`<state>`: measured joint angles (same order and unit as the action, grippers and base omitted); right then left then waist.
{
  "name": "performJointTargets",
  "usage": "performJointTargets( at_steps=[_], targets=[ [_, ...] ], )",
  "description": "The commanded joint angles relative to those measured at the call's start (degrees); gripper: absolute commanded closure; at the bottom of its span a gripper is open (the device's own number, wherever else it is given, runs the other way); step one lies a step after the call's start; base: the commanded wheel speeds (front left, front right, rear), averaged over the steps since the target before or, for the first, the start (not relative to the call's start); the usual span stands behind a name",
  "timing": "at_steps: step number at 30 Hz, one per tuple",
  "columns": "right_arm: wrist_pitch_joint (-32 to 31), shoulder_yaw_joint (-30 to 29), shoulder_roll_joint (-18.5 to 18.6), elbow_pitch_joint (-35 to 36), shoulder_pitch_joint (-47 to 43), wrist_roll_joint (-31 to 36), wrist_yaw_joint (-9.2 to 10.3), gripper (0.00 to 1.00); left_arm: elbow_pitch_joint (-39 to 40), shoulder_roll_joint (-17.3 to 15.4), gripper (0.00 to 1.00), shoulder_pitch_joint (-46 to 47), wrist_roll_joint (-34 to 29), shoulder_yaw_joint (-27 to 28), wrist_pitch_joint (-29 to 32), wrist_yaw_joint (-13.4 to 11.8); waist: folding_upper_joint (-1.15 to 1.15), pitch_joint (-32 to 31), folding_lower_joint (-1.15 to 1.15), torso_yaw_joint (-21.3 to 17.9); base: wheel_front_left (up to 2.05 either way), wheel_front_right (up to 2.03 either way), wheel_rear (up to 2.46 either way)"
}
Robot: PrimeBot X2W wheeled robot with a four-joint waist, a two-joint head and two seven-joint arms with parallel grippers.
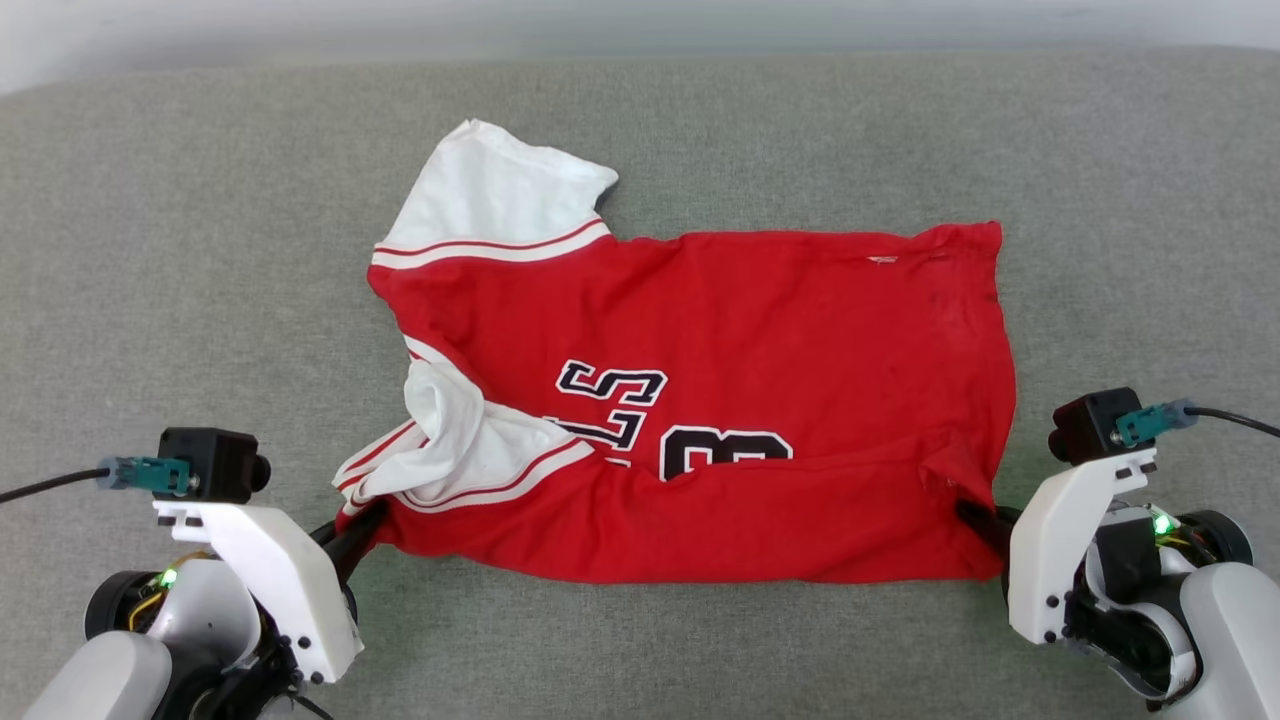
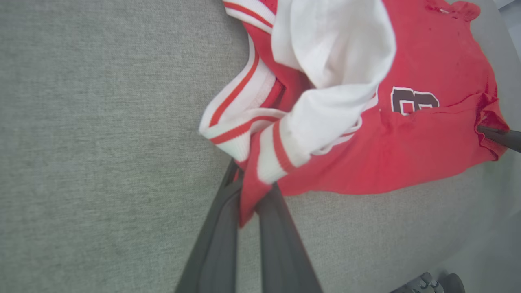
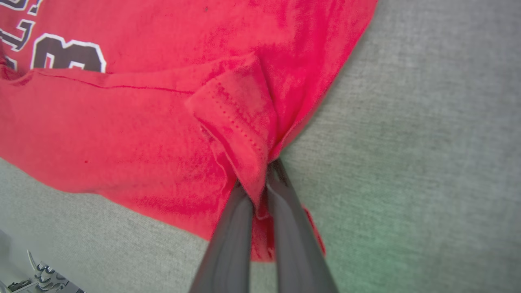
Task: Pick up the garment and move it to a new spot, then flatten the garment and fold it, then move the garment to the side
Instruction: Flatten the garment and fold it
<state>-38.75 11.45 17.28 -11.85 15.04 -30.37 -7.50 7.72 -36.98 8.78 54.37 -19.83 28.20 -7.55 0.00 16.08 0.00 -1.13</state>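
The garment (image 1: pixel 760 340), a red jersey T-shirt with white sleeves and black lettering, lies spread on the grey cloth surface with its near edge folded over. My left gripper (image 1: pixel 365 520) is shut on its near left corner by the striped sleeve trim; the left wrist view has red cloth (image 2: pixel 325 171) pinched between the dark fingers (image 2: pixel 220 228). On the right, my right gripper (image 1: pixel 975 515) is shut on the near right hem corner, and in the right wrist view the bunched hem (image 3: pixel 240 122) of the garment sits pinched in my gripper (image 3: pixel 262 179). One white sleeve (image 1: pixel 490 195) lies flat at the far left.
Grey cloth surface (image 1: pixel 200 250) stretches all around the shirt, with bare room to the left, right and front. Its far edge (image 1: pixel 640 55) meets a pale wall at the top of the head view.
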Motion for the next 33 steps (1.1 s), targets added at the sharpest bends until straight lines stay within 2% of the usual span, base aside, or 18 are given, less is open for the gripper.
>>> performJointTargets(
  at_steps=[1, 7, 15, 22, 25, 26, 27, 28, 29, 30, 31, 32, 33],
  targets=[
    [0.2, 0.7, 0.1, 0.0, -1.5, 0.0, 0.02, 1.0, 0.2, 0.4, 1.0, -0.9, 0.0, 0.3, -0.8, 0.0, 0.0, -1.2, 0.0, -0.4, 0.0, 0.0, 0.0],
    [0.8, 0.0, 1.1, 3.8, -3.5, 0.4, 0.02, 1.0, 1.0, 1.0, 1.0, -3.3, -0.2, 0.7, -3.0, -0.7, 0.0, -5.2, 0.0, -0.6, 0.0, 0.0, 0.0],
    [-1.6, -2.0, 1.4, 9.0, -9.9, 0.6, 0.02, 1.0, 3.4, 1.5, 1.0, -9.6, -0.4, 0.8, -4.7, -3.8, 0.0, -10.5, 0.0, -0.3, 0.0, 0.0, 0.0],
    [-4.6, -4.0, 0.8, 9.5, -14.9, -0.6, 0.02, 1.0, 4.6, 1.9, 1.0, -16.5, 1.2, 1.3, -5.1, -6.7, 0.0, -13.3, 0.0, 0.0, 0.0, 0.0, 0.0],
    [-4.0, -4.2, 0.6, 8.6, -16.0, -0.6, 0.02, 1.0, 4.4, 2.9, 1.0, -18.3, 2.4, 0.8, -4.9, -6.8, 0.0, -13.8, 0.0, 0.3, 0.0, 0.0, 0.0],
    [-3.5, -4.1, 0.5, 8.2, -16.2, -0.6, 0.02, 0.95, 3.9, 3.1, 1.0, -18.5, 2.5, 0.6, -5.1, -6.6, 0.0, -13.8, 0.0, 0.3, 0.0, 0.0, 0.0],
    [-2.8, -4.0, 0.6, 7.6, -16.6, -0.2, 0.02, 0.54, 3.2, 3.6, 1.0, -18.3, 2.6, 0.3, -5.3, -6.4, 0.0, -13.8, 0.0, 0.4, 0.0, 0.0, 0.0],
    [-1.8, -4.1, 0.4, 7.0, -16.7, -0.2, 0.02, 0.0, 2.3, 4.2, 0.73, -18.0, 2.6, -0.2, -5.5, -5.9, 0.0, -13.8, 0.0, 0.4, 0.0, 0.0, 0.0],
    [-0.4, -3.8, 0.4, 6.8, -16.6, 0.2, 0.02, 0.0, 1.3, 4.7, 0.0, -17.4, 2.4, -0.5, -5.9, -5.5, 0.0, -13.7, 0.0, 0.4, 0.0, 0.0, 0.0],
    [1.3, -3.7, 0.6, 6.5, -16.4, 0.7, 0.02, 0.0, 0.4, 5.6, 0.0, -16.8, 2.9, -0.5, -6.5, -4.8, 0.0, -13.7, 0.0, 0.4, 0.0, 0.0, 0.0],
    [7.9, -3.7, 0.4, 6.5, -16.3, 2.2, 0.02, 0.0, -2.1, 6.3, 0.0, -14.8, 2.0, -0.3, -8.7, -3.4, 0.0, -13.6, 0.0, 0.0, 0.0, 0.0, 0.0],
    [7.9, -3.7, 0.4, 6.5, -16.3, 2.2, 0.02, 0.0, -2.1, 6.3, 0.0, -14.8, 2.0, -0.3, -8.7, -3.4, 0.0, -13.6, 0.0, 0.0, 0.0, 0.0, 0.0],
    [13.4, -4.1, 0.0, 7.0, -15.8, 3.3, 0.02, 0.0, -3.1, 6.7, 0.0, -13.4, 0.9, 0.2, -11.0, -2.5, 0.0, -13.7, 0.0, -0.5, 0.0, 0.0, 0.0]
  ],
)
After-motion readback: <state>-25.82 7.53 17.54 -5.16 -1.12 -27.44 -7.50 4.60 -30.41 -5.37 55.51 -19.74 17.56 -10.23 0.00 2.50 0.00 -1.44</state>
